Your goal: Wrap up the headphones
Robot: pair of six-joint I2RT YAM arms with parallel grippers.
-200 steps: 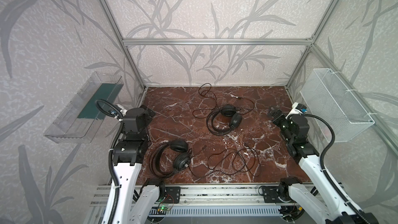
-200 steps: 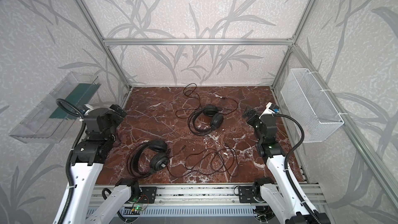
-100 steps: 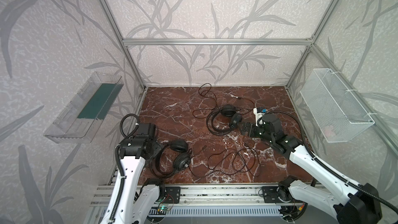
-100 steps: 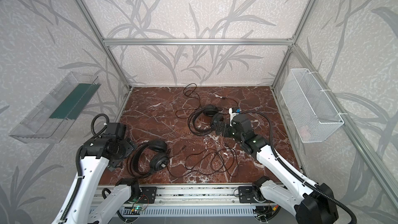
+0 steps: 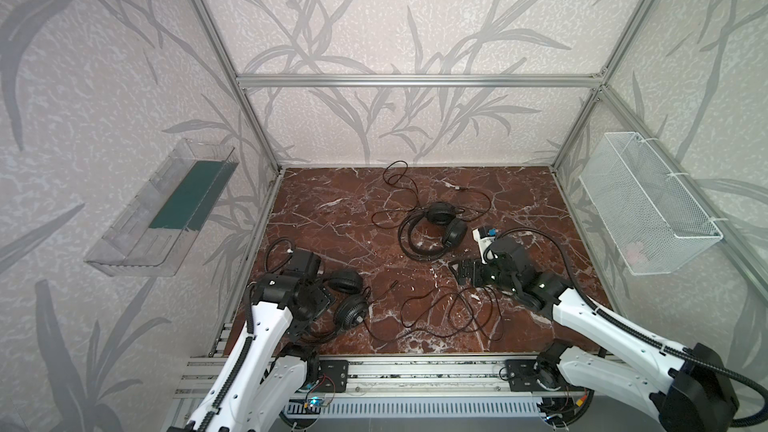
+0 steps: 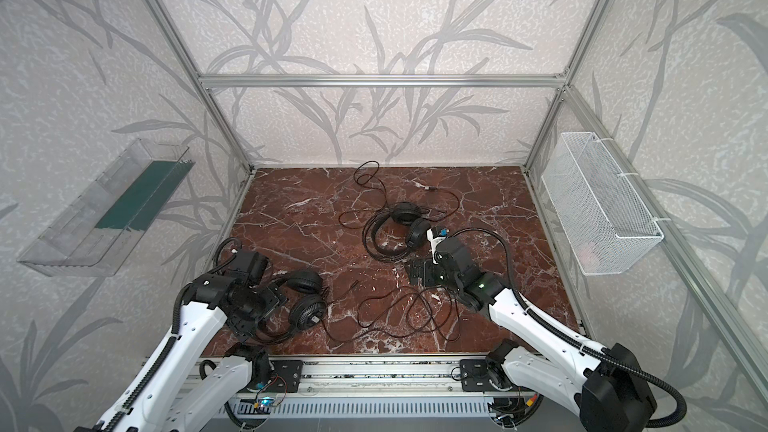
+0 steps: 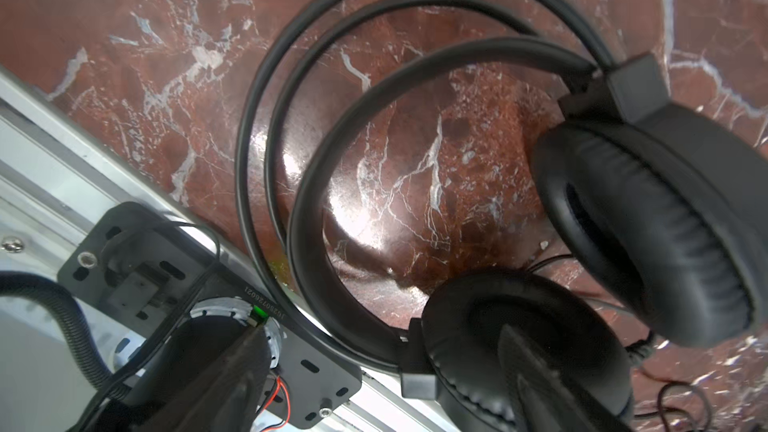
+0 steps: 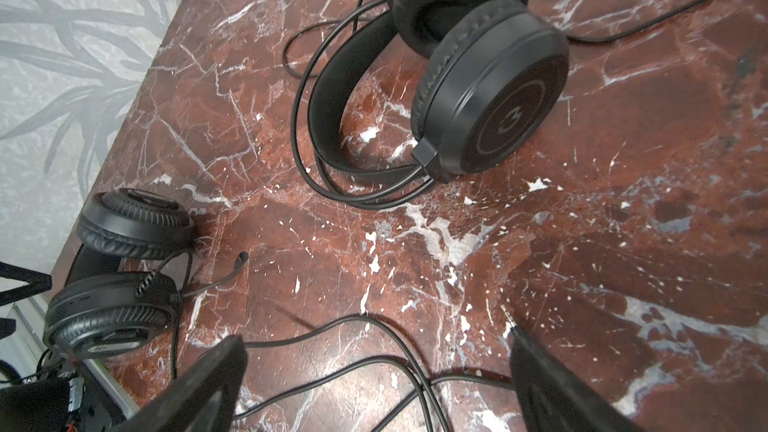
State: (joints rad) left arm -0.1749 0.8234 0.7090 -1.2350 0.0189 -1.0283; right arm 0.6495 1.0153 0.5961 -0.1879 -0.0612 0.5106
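Note:
Two black headphones lie on the red marble table. The near headset (image 5: 347,299) (image 6: 307,297) is at the front left, its thin cable (image 5: 449,313) looping to the right. My left gripper (image 7: 379,329) hovers open over it, one finger in front of an earcup pad (image 7: 519,347), the headband end between the jaws. The far headset (image 5: 440,226) (image 8: 486,85) rests mid-table. My right gripper (image 5: 467,271) (image 8: 377,338) is open low above the cable loops, gripping nothing. A jack plug (image 8: 508,312) lies by one fingertip.
A clear plastic bin (image 5: 166,209) hangs on the left wall and a white wire basket (image 5: 648,209) on the right wall. The aluminium rail (image 5: 415,367) with the arm mounts runs along the table's front edge. The far headset's cable (image 5: 399,176) trails to the back.
Both arms swung in from the table's sides. The left came down over the near headset. The right reached the centre, then drew forward over the cable loops.

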